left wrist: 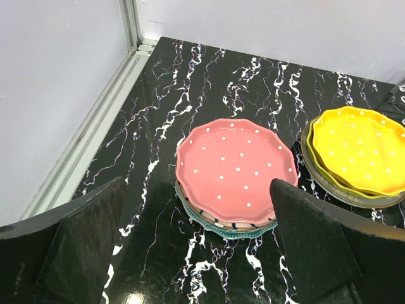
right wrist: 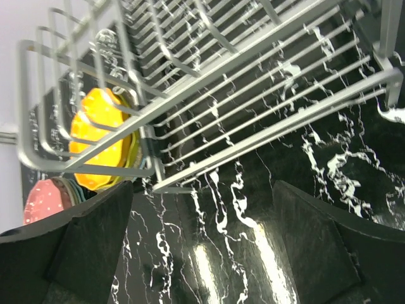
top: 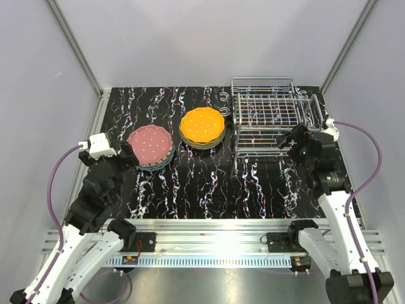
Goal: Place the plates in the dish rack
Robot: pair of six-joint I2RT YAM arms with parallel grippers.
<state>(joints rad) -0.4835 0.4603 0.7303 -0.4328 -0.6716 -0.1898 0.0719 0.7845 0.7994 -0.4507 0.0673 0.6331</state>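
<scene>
Black marble-patterned desk [top: 190, 190] with white veins carried 2 stacks of round plates and a rectangular chrome wire dish rack [top: 266, 114]. The left stack had a pink plate with white dots [top: 150, 142] on top; in the left wrist view a white plate with dark stripes [left wrist: 218, 221] and a teal plate [left wrist: 247, 232] showed under its near edge. The right stack had an orange plate with white dots [top: 202, 125] on top, and a yellow-green rim [left wrist: 311, 151] and a darker plate [left wrist: 335, 190] were visible below it. The 2 stacks lay near each other but apart, in the left half of the desk. The orange stack was just beside the left side of the rack, which stood at the far right corner. All visible plates lay flat on the desk, outside the rack.

The left end effector [top: 130, 156] was at the near left side of the pink stack, with its fingers spread wide and nothing between them. The right end effector [top: 288, 140] was at the near right side of the rack, also wide open and gripping nothing; its camera looked along the rack's base wires.
</scene>
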